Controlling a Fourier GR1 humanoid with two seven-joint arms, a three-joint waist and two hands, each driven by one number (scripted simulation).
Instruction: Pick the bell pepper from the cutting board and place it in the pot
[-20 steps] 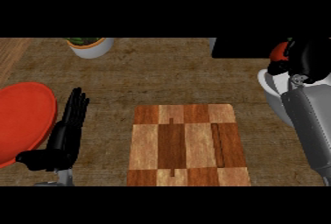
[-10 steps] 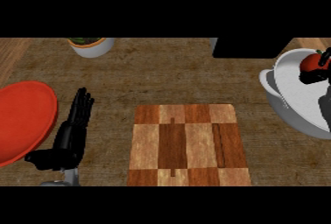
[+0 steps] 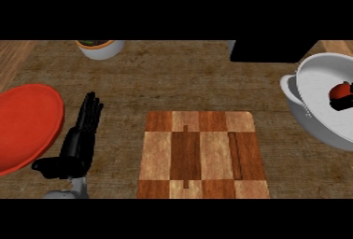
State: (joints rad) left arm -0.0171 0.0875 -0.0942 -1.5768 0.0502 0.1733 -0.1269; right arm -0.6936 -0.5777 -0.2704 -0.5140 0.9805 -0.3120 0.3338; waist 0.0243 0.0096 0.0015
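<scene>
Red fills the left edge, where a plate (image 3: 27, 126) lies flat on the brown counter (image 3: 179, 84). Just beside its right rim rests the left hand (image 3: 79, 140), black, its fingers straight and together, pointing toward the top of the frame, with nothing in them; the thumb sticks out to the left, low down near the plate. Above it, at the upper left, a small white planter (image 3: 103, 48) shows at the top edge, with some green in it. In the lower middle lies the board (image 3: 200, 156), a checked pattern of dark and pale wood, with nothing on it. A black block (image 3: 265, 50) sits at the upper right. Further right, against the right edge, stands the white pot (image 3: 317, 107), cut off by the frame. Inside it, near the right edge, lies the pepper (image 3: 339, 89), red, with a black shape just below touching it; that shape is the right hand.
</scene>
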